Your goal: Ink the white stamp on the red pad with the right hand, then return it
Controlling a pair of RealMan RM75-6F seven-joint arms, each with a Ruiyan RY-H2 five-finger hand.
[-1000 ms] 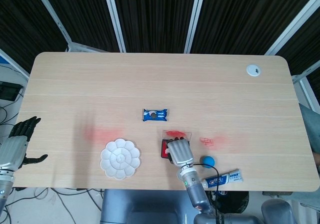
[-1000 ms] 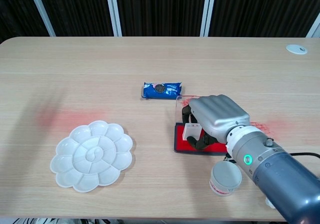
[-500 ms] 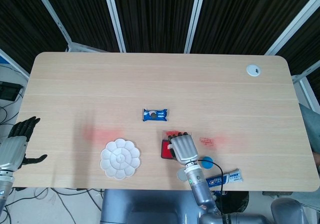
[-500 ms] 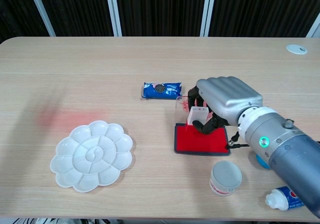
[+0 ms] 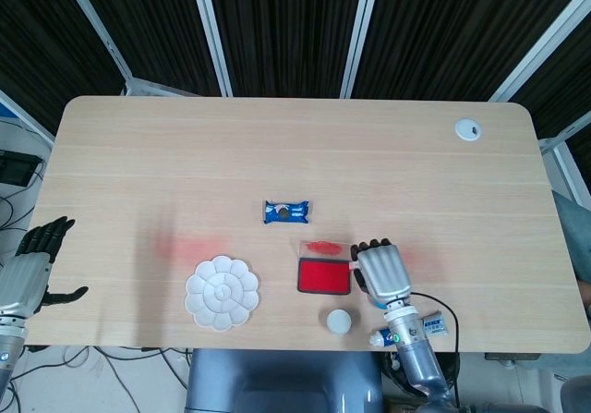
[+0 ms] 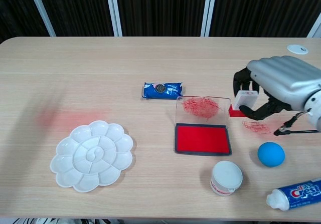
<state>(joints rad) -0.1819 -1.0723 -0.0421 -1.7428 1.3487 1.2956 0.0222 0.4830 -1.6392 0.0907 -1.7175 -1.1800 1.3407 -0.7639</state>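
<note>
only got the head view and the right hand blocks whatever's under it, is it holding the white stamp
observer: yes, the chest view shows the right hand gripping the white stamp, with the stamp's red base facing down.
operator: is it over the red pad
observer: no, it is to the right of the red pad, past the edge of the clear lid.
operator: anything near my wrist i could hit
observer: a blue ball sits on the table just nearer the robot than the hand. Your view hides it.
</note>
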